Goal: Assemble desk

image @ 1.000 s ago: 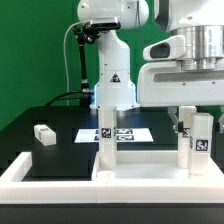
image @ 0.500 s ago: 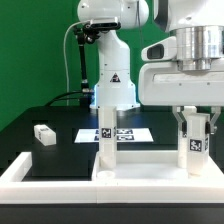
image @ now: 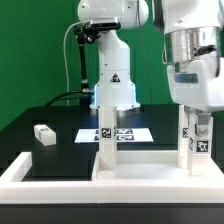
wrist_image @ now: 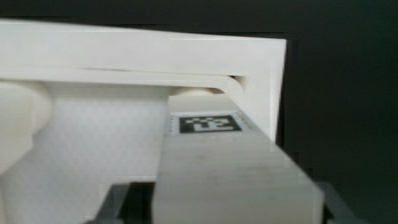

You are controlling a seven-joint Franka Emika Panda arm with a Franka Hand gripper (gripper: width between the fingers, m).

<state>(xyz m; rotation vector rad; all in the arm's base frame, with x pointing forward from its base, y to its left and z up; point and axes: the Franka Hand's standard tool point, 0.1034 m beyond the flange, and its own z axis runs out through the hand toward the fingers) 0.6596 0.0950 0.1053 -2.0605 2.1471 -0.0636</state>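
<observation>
Claw shut on upright leg at tabletop panel's end, exterior view's right; likely twisting leg in. Second leg stands on panel too. Loose leg block on counter, well apart from panel.

I'm looking into a robotics lab, as far as my feed tells me. A plain green backdrop closes off the room behind a matte black surface. A white robot arm stands at the far edge of it, with a black cable looping down beside it. The marker board lies flat with its printed tags. Each white leg block wears such a tag too, and a low white border wall fences the work area.
</observation>
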